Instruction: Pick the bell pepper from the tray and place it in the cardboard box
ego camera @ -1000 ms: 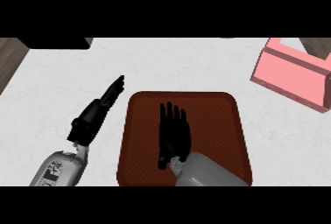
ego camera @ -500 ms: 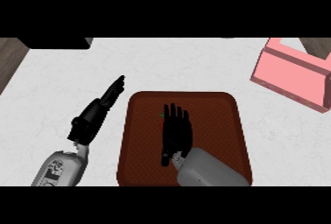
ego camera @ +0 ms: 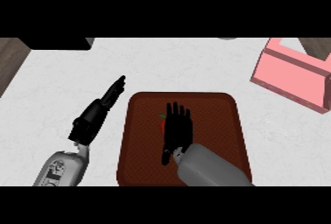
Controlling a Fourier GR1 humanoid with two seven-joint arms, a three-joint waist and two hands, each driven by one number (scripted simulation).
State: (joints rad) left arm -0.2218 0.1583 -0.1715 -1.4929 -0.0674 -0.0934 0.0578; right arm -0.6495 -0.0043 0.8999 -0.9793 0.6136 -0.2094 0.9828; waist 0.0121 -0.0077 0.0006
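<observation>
Red pepper [ego camera: 161,125] under R hand [ego camera: 177,131]

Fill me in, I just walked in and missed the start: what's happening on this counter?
The robot's right hand is stretched flat, fingers straight, over a red bell pepper lying on the dark brown tray. Only a sliver of the pepper shows at the hand's left edge, so it isn't grasped yet. The left hand rests open on the white counter beside the tray. The pink box waits at the far right.
</observation>
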